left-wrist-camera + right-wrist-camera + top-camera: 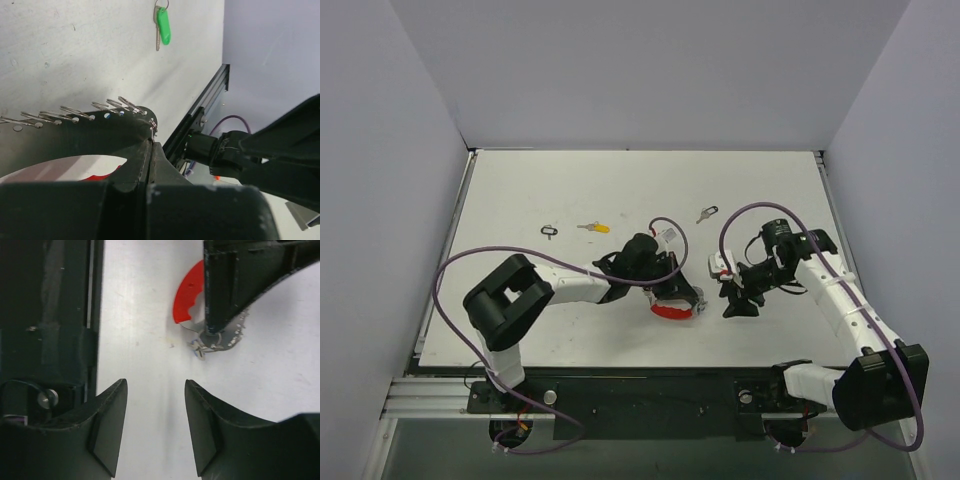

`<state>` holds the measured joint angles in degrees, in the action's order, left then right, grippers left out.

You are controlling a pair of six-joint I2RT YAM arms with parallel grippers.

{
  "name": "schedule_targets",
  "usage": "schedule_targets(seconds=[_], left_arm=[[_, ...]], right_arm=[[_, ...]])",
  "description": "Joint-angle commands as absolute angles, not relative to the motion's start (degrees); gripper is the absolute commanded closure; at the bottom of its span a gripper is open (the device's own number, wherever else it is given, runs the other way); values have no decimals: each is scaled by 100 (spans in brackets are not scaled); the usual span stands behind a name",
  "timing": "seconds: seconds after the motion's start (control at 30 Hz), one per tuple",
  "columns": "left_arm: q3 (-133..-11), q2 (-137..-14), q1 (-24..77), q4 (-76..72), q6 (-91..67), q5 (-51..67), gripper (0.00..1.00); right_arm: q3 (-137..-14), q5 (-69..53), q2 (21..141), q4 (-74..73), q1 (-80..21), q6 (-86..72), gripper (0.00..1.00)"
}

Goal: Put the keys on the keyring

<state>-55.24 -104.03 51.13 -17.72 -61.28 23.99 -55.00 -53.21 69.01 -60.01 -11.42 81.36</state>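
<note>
Three keys are counted for certain: a yellow key [593,227] at 11 o'clock from the keyring [670,311], a black key [706,214] at 1 o'clock from it, and a green key [162,25] seen only in the left wrist view. A bluish piece [196,346] at the coil may be a fourth, but it is too small to tell. One keyring and one black loop [549,231] are counted.

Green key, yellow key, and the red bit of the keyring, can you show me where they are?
green key [163,26]: left wrist view, on its green plastic head.
yellow key [601,228]: top view, on its yellow head.
keyring [187,297]: right wrist view, on its curved red piece.
</note>
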Motion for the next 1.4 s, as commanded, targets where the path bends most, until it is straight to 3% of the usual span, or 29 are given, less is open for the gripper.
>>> schedule_targets(seconds=[0.0,0.3,0.6,0.8,1.07,1.37], left_arm=[[-5414,-9915,4931,-2716,-6767,2812,100],[-5686,-9115,4606,-1460,-6136,3058,100],[-6415,-8570,4421,1008,-4283,3199,100],[-6425,-8473,4298,1529,-3429,3436,100],[-6249,-8543,4228,1345,-3498,3559,100],[-5652,-8639,4201,-602,-4919,3814,100]], right_arm=[[-5537,-4984,6663,-4976,-1327,7420,55],[-5818,-5281,6627,-4482,-1371,6733,55],[-6161,-5721,6662,-4474,-1380,6135,55],[-6293,-6117,6917,-4474,-1555,5985,55],[-6249,-5915,7119,-4456,-2241,5950,55],[-6284,-5722,7093,-4308,-2610,5574,55]])
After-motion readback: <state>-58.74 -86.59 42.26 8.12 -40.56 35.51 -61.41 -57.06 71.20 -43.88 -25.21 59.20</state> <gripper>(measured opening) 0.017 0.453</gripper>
